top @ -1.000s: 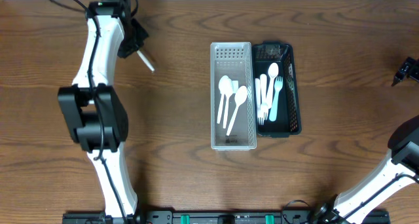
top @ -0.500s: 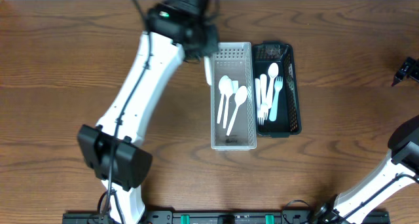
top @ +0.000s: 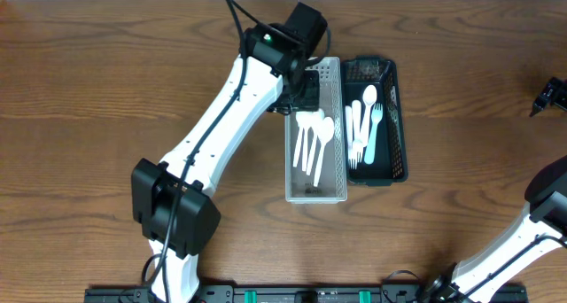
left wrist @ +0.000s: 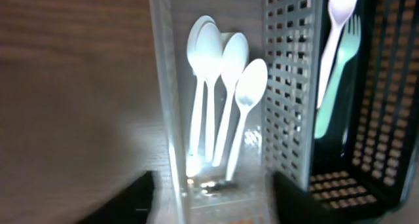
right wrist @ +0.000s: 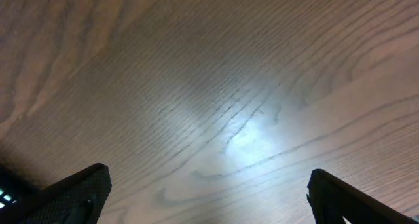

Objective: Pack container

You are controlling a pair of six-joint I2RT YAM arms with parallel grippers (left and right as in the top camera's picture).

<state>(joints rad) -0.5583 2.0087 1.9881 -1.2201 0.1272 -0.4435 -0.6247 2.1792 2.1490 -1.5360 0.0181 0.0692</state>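
Hovering over clear tray (top: 314,190), left gripper (left wrist: 216,196) spread, four spoons (left wrist: 232,54) plain from wrist (also visible overhead), right gripper (right wrist: 209,188) spread

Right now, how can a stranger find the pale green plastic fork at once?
On the brown wooden table, find the black mesh plastic bin beside the white perforated plastic bin. Among its white cutlery lies the pale green plastic fork, the only coloured piece.
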